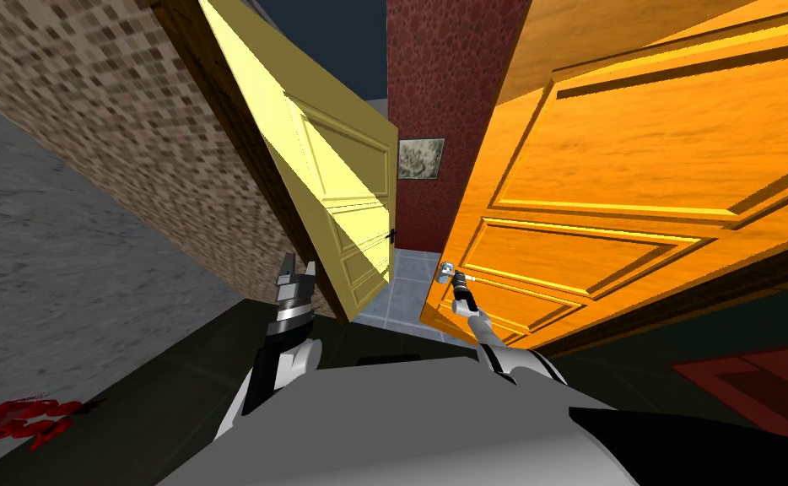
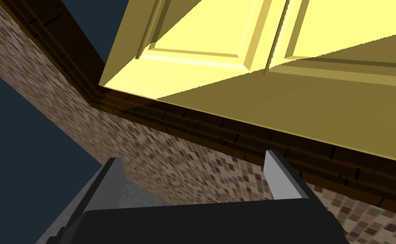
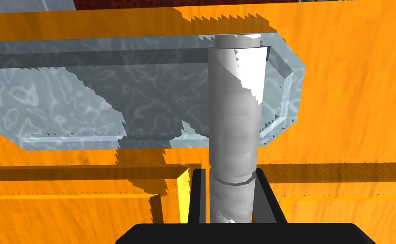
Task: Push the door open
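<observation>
A big orange panelled door [image 1: 637, 169] stands on the right, and its free edge leaves a gap to the left. Its silvery handle [image 1: 446, 272] sits low on that edge. In the right wrist view the handle's grey lever [image 3: 235, 106] runs over a glassy backplate [image 3: 87, 97] on the orange door [image 3: 341, 127]. My right gripper [image 3: 230, 180] is shut on that lever, with its fingers pressing both sides. The right gripper [image 1: 455, 279] reaches out on a stretched arm. My left gripper [image 1: 298, 268] stands open, holding nothing, beside a yellow door.
A yellow panelled door [image 1: 333, 169] swings from a dark wooden frame [image 2: 193, 123] in a mosaic wall [image 1: 131, 126], close over my left gripper [image 2: 193, 161]. Through the gap lie pale floor tiles [image 1: 401, 295] and a red wall with a picture [image 1: 421, 158]. A red rug [image 1: 763, 380] lies at right.
</observation>
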Controlling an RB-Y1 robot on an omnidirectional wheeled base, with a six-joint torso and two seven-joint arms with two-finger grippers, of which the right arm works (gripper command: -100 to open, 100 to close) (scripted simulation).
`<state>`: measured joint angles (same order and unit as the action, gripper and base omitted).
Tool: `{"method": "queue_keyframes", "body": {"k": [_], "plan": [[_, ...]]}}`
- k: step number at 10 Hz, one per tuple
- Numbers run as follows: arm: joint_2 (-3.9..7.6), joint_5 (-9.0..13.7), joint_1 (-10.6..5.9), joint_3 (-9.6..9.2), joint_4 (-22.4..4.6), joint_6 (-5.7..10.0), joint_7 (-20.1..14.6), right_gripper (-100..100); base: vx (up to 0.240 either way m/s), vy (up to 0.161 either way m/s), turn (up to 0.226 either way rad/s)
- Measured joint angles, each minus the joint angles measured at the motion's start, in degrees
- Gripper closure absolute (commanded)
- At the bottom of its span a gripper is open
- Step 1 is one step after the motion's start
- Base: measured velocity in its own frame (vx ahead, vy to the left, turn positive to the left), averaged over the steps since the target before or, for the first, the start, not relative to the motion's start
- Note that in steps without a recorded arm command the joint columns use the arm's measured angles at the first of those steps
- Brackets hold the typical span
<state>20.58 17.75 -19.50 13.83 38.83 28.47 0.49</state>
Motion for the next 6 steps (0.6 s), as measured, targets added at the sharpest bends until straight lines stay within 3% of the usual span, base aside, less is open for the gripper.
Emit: {"method": "queue_keyframes", "body": {"k": [2, 3, 5, 6], "plan": [[-0.62, 0.28, -0.54, 1.36, -0.47, -0.09, 1.55, 100, 0.089, -0.011, -0.016], [-1.12, 0.51, -0.21, 2.31, 0.7, -0.86, 2.54, 100, 0.149, -0.017, -0.029], [-2.09, 0.91, -0.5, 4.26, 0.25, -0.81, 4.65, 100, 0.131, -0.015, -0.024], [-2.06, 1.04, -1.44, 4.88, -1.13, -0.31, 5.21, 100, 0.104, 0.005, -0.027]]}}
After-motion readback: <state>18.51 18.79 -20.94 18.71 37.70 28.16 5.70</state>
